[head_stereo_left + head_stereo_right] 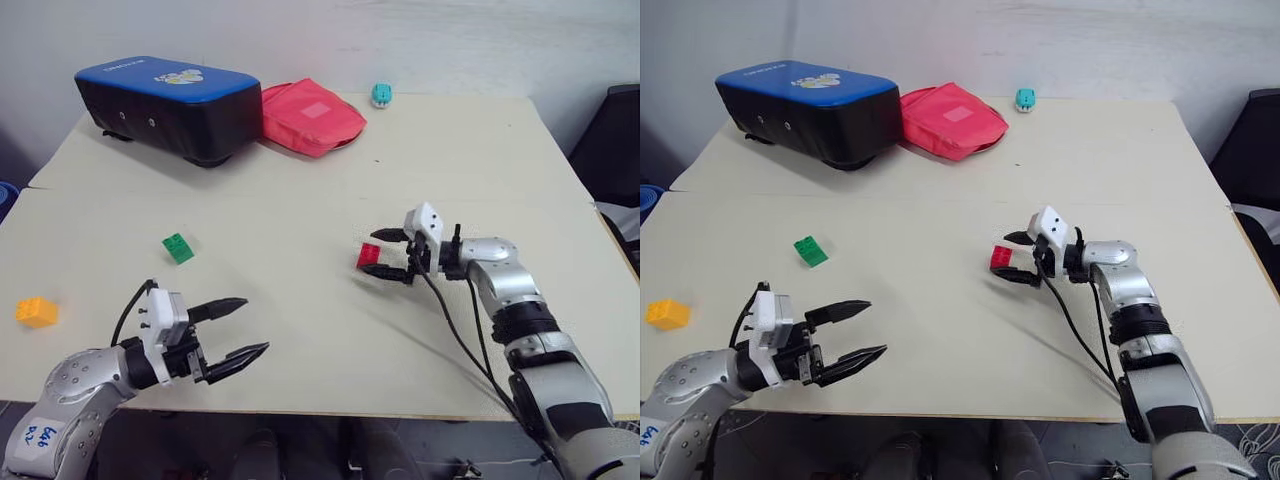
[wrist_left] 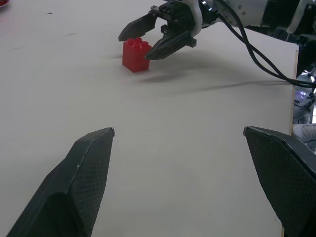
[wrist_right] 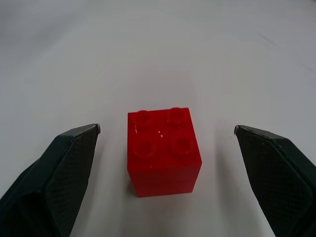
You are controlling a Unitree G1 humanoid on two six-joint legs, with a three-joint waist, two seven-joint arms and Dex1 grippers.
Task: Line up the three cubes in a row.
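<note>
— On the pale cream counter, where are the three studded plastic blocks sitting?

— They are lying well apart. The small red studded plastic cube is resting right of the middle, the small green studded cube is lying left of the middle, and the orange-yellow studded cube is sitting near the counter's left edge.

— What is the right pincer doing?

— It is reaching in from the right with its two black fingers spread wide, one on either side of the red cube (studs facing up), and neither finger is touching it in the wrist view.

— And the left pincer?

— It is hanging over the near edge, its fingers gaping too, holding nothing and pointing across toward the red cube.

— Anything lying at the far side?

— A blue-topped black padded case is sitting beside a red fabric pouch, with a small teal object further right.
</note>
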